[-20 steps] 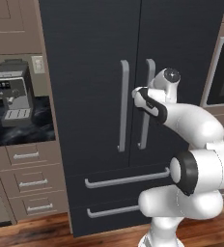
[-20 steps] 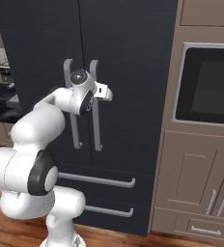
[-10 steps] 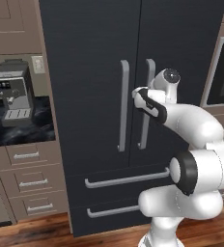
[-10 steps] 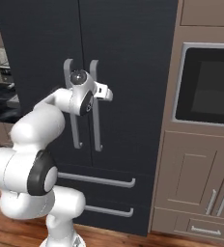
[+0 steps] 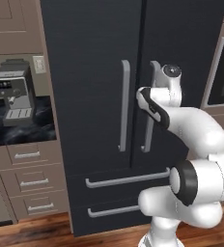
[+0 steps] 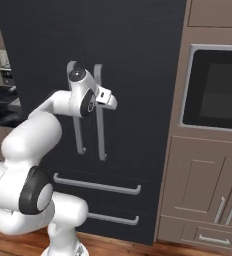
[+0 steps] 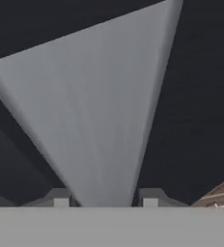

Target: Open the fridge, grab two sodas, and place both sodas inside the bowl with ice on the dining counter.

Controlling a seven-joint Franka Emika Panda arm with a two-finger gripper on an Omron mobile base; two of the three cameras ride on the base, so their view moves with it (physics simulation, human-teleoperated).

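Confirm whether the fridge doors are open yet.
Only barely: the left door of the fridge sits flush and closed and the right one is slightly ajar, with the fingers clamped on the right door's handle.

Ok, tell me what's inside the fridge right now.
That cannot be seen: the left door of the fridge is closed and the right one only slightly ajar, covering whatever is inside. What shows is the dark front, two lower drawers and the gripper shut on the right door handle.
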